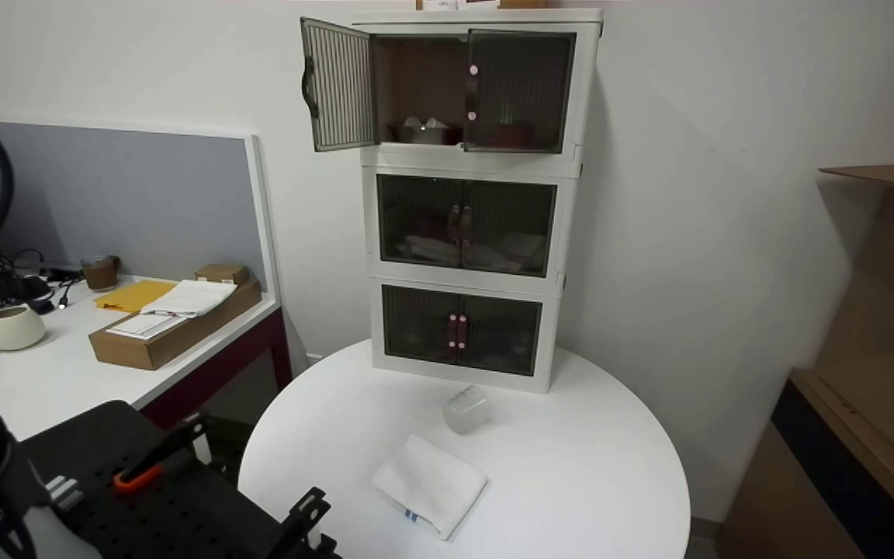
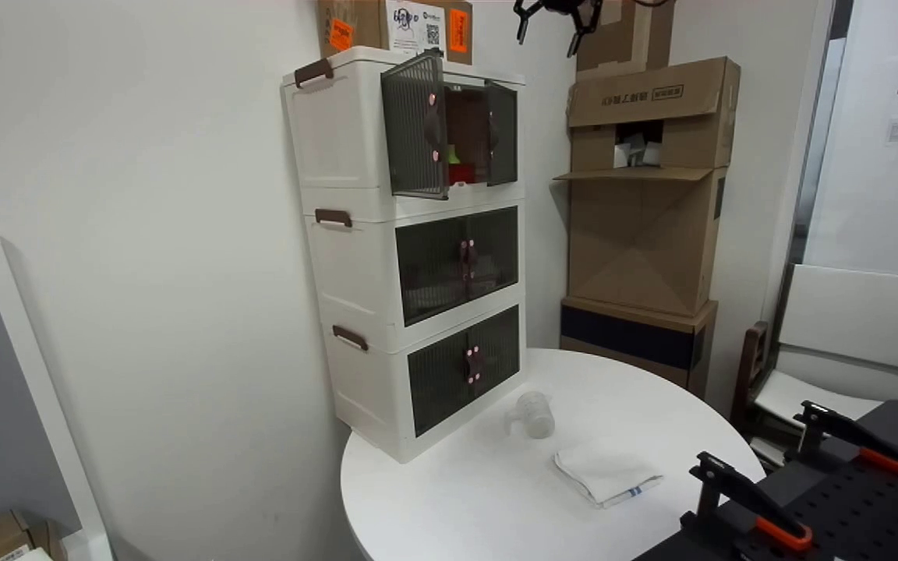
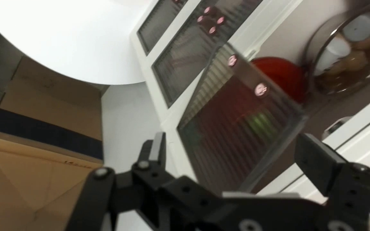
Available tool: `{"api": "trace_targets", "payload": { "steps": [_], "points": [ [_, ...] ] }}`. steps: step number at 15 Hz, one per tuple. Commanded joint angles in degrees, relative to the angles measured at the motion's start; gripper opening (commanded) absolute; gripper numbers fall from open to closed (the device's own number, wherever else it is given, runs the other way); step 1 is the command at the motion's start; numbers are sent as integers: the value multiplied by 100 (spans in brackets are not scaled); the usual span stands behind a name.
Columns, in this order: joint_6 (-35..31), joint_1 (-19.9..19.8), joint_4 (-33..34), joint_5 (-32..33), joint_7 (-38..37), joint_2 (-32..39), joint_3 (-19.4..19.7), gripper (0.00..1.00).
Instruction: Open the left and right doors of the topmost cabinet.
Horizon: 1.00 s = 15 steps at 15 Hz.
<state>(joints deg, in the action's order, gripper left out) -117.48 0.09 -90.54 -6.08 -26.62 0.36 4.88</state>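
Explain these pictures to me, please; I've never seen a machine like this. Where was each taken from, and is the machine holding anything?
The machine is a robot arm, only partly in view; it ends in a two-fingered gripper. Two pictures come from cameras set outside the robot. The remaining one is from a camera on its wrist, so the gripper looms large there. On a round white table stand three stacked white cabinets; in front are a folded white cloth and a clear cup. The topmost cabinet has its left door, as you face it, swung wide and its right door partly open. The gripper's jaws are open and hold nothing.
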Motion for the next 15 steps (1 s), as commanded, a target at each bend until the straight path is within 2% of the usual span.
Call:
{"api": "trace_targets", "payload": {
  "steps": [1, 3, 5, 9, 15],
  "points": [
    [-106, 31, 3, -1025, 770, 130, -269, 100],
    [-27, 63, 107, -1452, 1059, 350, -402, 100],
    [-36, 99, 167, -1456, 1082, 582, -512, 100],
    [-247, 175, 216, -978, 698, 952, -583, 100],
    [-1269, 304, 52, 111, -192, 1016, -450, 100]
  ]
}}
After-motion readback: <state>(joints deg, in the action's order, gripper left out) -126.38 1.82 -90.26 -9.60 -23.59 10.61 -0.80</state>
